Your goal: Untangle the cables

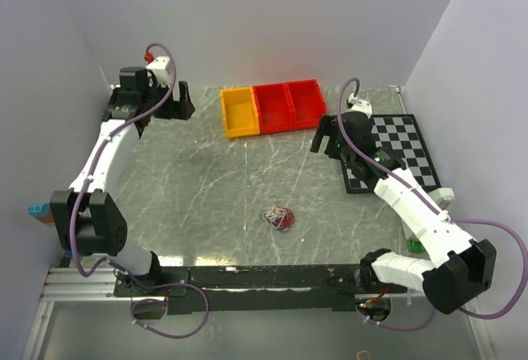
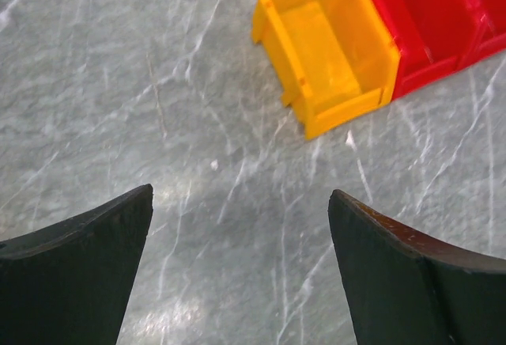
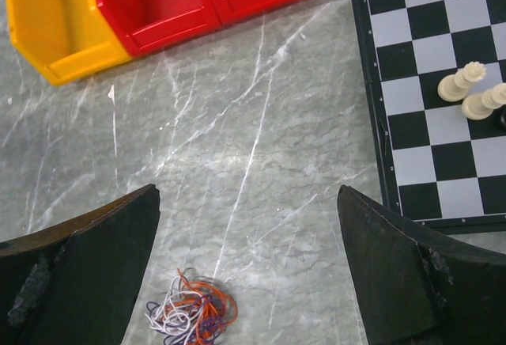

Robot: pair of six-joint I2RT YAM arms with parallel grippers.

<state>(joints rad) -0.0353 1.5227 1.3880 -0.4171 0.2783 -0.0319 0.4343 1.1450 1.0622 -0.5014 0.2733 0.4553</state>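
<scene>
The cables [image 1: 280, 217] lie as one small tangled clump of white, orange-red and purple wires on the grey marble table [image 1: 214, 187], near its front middle. The clump also shows at the bottom of the right wrist view [image 3: 192, 313], beside my left finger [image 3: 87, 266]. My right gripper [image 3: 248, 195] is open and empty, held above the table well away from the clump. My left gripper [image 2: 240, 195] is open and empty at the far left, over bare table near the yellow bin [image 2: 328, 44].
A yellow bin [image 1: 240, 111] and two red bins [image 1: 289, 104] stand in a row at the back. A chessboard [image 1: 388, 152] with pale chess pieces [image 3: 473, 92] lies at the right. White walls close in the left, back and right sides.
</scene>
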